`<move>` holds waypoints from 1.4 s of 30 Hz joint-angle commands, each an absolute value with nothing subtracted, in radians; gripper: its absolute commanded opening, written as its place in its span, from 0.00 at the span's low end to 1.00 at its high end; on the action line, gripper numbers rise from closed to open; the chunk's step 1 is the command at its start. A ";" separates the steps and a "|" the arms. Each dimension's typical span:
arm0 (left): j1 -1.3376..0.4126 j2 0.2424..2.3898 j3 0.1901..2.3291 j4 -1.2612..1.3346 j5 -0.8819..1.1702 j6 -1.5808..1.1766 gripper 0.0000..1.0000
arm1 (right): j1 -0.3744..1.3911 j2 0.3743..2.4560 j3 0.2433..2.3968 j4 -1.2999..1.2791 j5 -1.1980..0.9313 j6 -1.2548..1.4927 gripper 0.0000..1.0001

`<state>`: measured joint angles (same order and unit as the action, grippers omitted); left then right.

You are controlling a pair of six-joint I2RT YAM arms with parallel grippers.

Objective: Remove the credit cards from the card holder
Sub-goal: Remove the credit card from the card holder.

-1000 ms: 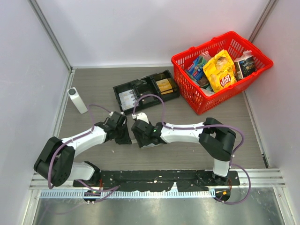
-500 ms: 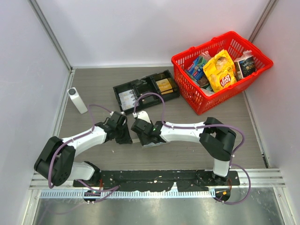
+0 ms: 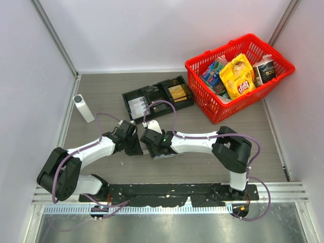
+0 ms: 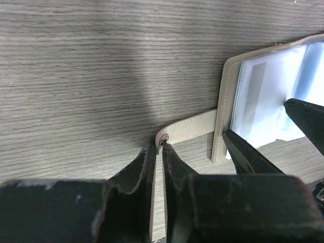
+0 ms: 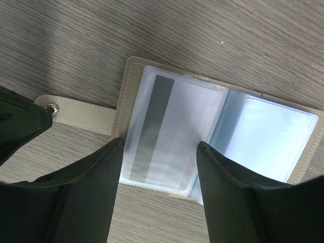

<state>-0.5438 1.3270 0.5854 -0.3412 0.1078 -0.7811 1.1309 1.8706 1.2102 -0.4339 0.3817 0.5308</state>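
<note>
The card holder point(image 5: 122, 96) lies open on the table, a beige-grey cover with clear sleeves. A whitish credit card point(image 5: 174, 126) with a grey stripe sits in its left sleeve; the pale blue right sleeve point(image 5: 273, 136) holds another. My right gripper point(image 5: 159, 146) is open, its fingers straddling the left sleeve's near edge. My left gripper point(image 4: 158, 148) is shut on the holder's strap point(image 4: 192, 126) at the snap end. The holder's cover also shows in the left wrist view point(image 4: 223, 111). In the top view both grippers, left point(image 3: 135, 147) and right point(image 3: 150, 139), meet mid-table and mostly hide the holder.
A long black compartmented tray point(image 3: 157, 97) with a gold rectangle point(image 3: 177, 92) lies behind the grippers. A red basket point(image 3: 238, 76) of snack packets stands at the back right. A white upright block point(image 3: 83, 108) stands at the left.
My right gripper has shifted slightly left and away, closer to the left gripper. The left arm has stayed put.
</note>
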 commanded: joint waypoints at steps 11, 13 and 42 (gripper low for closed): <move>-0.546 1.351 0.538 -0.382 0.080 -0.769 0.12 | 1.137 1.850 1.281 -0.524 0.523 0.537 0.57; -0.546 1.351 0.541 -0.383 0.080 -0.767 0.12 | 1.137 1.844 1.295 -0.540 0.538 0.525 0.55; -0.546 1.348 0.545 -0.388 0.083 -0.765 0.11 | 1.095 1.717 1.255 -0.562 0.549 0.502 0.54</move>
<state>-0.5438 1.3266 0.5808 -0.3298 0.1154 -0.7811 1.0996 1.7565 1.2633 -0.5697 0.5426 0.5018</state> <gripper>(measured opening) 0.112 0.533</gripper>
